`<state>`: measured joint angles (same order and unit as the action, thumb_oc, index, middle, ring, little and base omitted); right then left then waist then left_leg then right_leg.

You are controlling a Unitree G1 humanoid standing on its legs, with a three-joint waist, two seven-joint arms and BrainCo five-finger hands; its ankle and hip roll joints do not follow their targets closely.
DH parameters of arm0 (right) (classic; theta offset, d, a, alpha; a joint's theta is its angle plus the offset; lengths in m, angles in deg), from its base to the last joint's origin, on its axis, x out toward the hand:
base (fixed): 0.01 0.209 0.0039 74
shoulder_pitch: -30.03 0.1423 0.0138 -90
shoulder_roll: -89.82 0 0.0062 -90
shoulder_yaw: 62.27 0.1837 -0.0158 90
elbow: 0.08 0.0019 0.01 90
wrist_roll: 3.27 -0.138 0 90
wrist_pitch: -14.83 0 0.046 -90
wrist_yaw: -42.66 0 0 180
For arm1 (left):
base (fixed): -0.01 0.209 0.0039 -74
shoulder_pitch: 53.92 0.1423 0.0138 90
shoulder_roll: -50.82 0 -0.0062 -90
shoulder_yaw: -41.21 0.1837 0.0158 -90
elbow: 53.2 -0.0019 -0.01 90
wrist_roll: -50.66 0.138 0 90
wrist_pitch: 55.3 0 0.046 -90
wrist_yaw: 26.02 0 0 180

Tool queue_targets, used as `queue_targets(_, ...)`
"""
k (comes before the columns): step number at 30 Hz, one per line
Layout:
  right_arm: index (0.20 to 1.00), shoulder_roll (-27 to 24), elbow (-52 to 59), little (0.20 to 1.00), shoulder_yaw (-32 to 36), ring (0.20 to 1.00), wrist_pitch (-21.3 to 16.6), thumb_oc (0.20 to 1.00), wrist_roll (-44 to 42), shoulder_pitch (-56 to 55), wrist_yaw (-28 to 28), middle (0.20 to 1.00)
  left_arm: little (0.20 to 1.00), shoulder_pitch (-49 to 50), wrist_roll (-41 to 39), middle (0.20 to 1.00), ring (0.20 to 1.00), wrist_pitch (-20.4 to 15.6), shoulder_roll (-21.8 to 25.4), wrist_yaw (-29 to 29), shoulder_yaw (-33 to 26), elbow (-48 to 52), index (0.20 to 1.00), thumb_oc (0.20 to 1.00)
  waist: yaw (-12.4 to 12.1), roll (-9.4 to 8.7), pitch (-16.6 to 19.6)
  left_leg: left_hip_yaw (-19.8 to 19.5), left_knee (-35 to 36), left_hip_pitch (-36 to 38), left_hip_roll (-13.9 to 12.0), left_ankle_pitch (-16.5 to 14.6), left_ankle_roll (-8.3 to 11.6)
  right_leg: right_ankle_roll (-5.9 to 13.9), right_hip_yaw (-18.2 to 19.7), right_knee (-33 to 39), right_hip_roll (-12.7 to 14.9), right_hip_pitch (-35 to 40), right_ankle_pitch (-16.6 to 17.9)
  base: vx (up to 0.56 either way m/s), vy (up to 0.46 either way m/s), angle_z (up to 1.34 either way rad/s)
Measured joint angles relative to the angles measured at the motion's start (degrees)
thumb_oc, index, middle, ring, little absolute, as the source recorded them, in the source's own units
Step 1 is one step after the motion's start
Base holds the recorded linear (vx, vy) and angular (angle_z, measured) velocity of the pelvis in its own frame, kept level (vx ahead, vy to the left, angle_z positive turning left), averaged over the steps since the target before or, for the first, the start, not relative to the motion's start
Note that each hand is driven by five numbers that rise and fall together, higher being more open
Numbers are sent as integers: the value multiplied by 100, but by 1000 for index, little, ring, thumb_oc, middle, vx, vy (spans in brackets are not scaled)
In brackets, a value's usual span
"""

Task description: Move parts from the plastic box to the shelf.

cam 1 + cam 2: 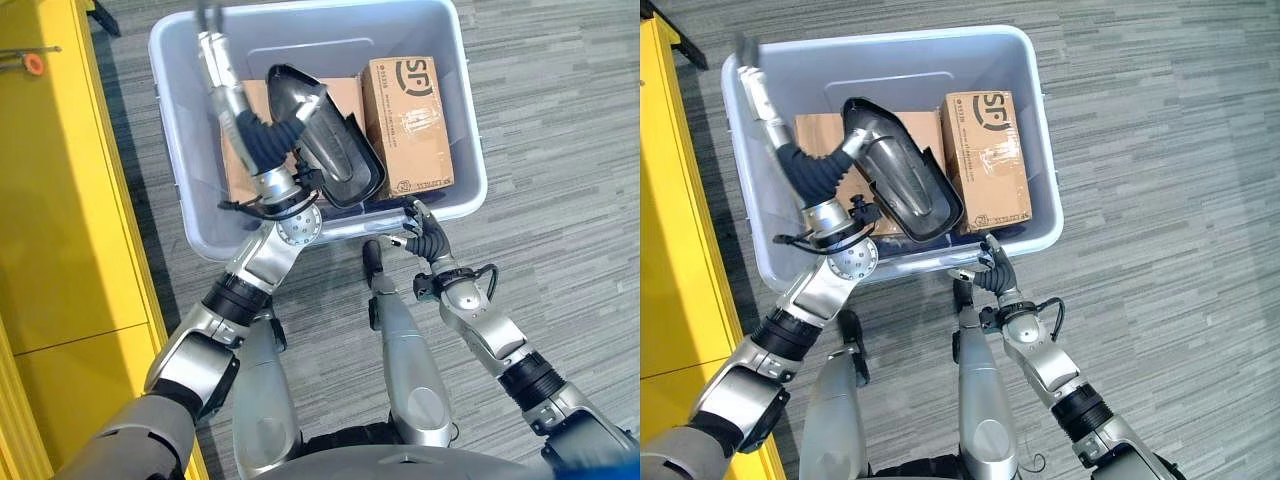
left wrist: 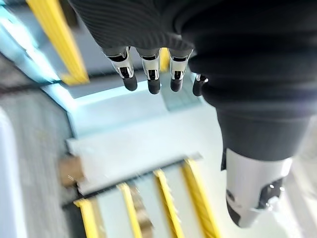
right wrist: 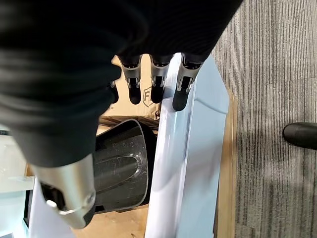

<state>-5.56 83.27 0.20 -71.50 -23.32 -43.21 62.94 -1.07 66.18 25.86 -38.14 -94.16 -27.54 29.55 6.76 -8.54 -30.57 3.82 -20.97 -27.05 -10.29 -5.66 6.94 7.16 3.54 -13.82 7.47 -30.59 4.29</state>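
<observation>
Just beyond the open right hand (image 1: 425, 235) at the plastic box (image 1: 470, 130)'s near rim, the black part (image 1: 330, 140) is seen, long axis near-to-far.

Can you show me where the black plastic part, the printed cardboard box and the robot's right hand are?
black plastic part (image 1: 902, 185), right eye view, its glossy middle.
printed cardboard box (image 1: 407, 125), left eye view, its top face.
right hand (image 1: 425, 235), left eye view, its dark cover.

left hand (image 1: 212, 25) cut off by top edge | shelf (image 2: 148, 208) blurred
</observation>
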Motion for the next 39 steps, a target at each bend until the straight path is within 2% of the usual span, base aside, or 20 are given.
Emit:
queue_targets(1, 1000, 0, -1, 1000, -34, 1000, -36, 1000, -3, -41, 34, 1000, 1000, 186, -683, 1000, 1000, 203, -104, 31, 7, -84, 1000, 1000, -43, -7, 4, -56, 10, -11, -56, 22, 24, -44, -71, 0, -53, 6, -1, -3, -212, 10)
queue_targets(5, 1000, 121, -44, 1000, -108, 1000, -111, 1000, -6, -158, 68, 1000, 1000, 608, -2078, 1000, 1000, 578, -500, 164, -37, -682, 1000, 1000, -63, -51, 33, -177, 104, 21, -186, 76, 103, -94, -241, 51, -162, 98, -29, -4, -172, 8)
queue_targets(7, 1000, 125, -174, 1000, -111, 1000, -204, 1000, -7, -154, 58, 1000, 1000, 778, -3230, 1000, 1000, 823, -731, 344, -43, -1015, 1000, 1000, -83, -104, 67, -215, 119, 9, -242, 84, 115, -125, -290, 51, -218, 99, -42, 5, -112, 2)
queue_targets(8, 1000, 129, -218, 1000, -99, 1000, -211, 1000, -7, -148, 58, 1000, 1000, 815, -3659, 1000, 1000, 827, -873, 382, -50, -1303, 1000, 1000, -87, -123, 80, -215, 124, 13, -258, 83, 115, -132, -290, 51, -233, 107, -46, 12, -115, -2)
queue_targets(11, 1000, 289, -439, 1000, -67, 1000, -220, 1000, -9, -88, 54, 1000, 1000, 689, -4310, 1000, 1000, 765, -1084, 447, -142, -1845, 1000, 1000, -13, -234, 154, -220, 135, 17, -283, 84, 116, -150, -307, 52, -256, 109, -55, 29, -99, -1)
queue_targets(13, 1000, 299, -438, 1000, -98, 1000, -240, 1000, -13, -85, 47, 1000, 1000, 514, -4791, 1000, 1000, 796, -1129, 438, -138, -1883, 1000, 1000, 0, -278, 184, -204, 177, 40, -286, 67, 96, -158, -309, 94, -255, 118, -113, 79, -66, -3)
queue_targets(16, 1000, 295, -438, 1000, -112, 1000, -241, 1000, -13, -86, 67, 1000, 1000, 444, -5060, 1000, 1000, 795, -1159, 396, -97, -1889, 1000, 1000, 27, -291, 193, -187, 187, 60, -288, 82, 115, -187, -304, 77, -257, 123, -83, 5, -40, -2)
queue_targets(18, 1000, 295, -438, 1000, -115, 1000, -240, 1000, -17, -82, 112, 1000, 1000, 350, -5329, 1000, 1000, 787, -1196, 85, -101, -1904, 1000, 1000, 60, -291, 193, -178, 186, 61, -288, 81, 115, -183, -302, 53, -258, 109, -81, 11, -53, -1)
queue_targets(23, 1000, 273, -414, 1000, -117, 1000, -254, 1000, -59, -40, 136, 1000, 1000, 59, -4919, 1000, 1000, 744, -1128, -318, -124, -1995, 1000, 1000, 172, -299, 198, -136, 169, -3, -293, 69, 122, -179, -284, -86, -255, -48, -134, 30, -52, -4)
queue_targets(28, 1000, 266, -406, 1000, -177, 1000, -247, 1000, -118, 145, 144, 1000, 1000, -501, -3396, 1000, 1000, 1208, -838, -730, -96, -1998, 1000, 1000, 333, -300, 198, -113, 131, -47, -361, 54, 133, -232, -259, -331, -326, -236, -252, 52, -45, -6)
queue_targets(31, 1000, 197, -383, 1000, -206, 1000, -282, 1000, -126, 125, 137, 1000, 1000, -563, -2762, 1000, 1000, 1294, -635, -946, -64, -1957, 1000, 1000, 377, -299, 198, -110, 90, -45, -372, 27, 114, -255, -244, -412, -341, -263, -291, 21, -18, -3)
queue_targets(36, 1000, 191, -375, 1000, -225, 1000, -377, 1000, -134, -8, 242, 1000, 1000, -23, -2218, 1000, 1000, 1270, -503, -1118, -28, -1372, 1000, 1000, 224, -298, 197, -119, 89, -44, -359, 18, 107, -257, -243, -439, -335, -272, -315, -4, -58, 1)
queue_targets(39, 1000, 161, -277, 1000, -165, 1000, -619, 1000, -125, -169, 400, 1000, 1000, 439, -2032, 1000, 1000, 1049, -490, -1123, 59, -868, 1000, 1000, 95, -294, 195, -137, 91, -228, -349, 38, 107, -270, -245, -536, -327, -491, -339, -10, -70, 2)
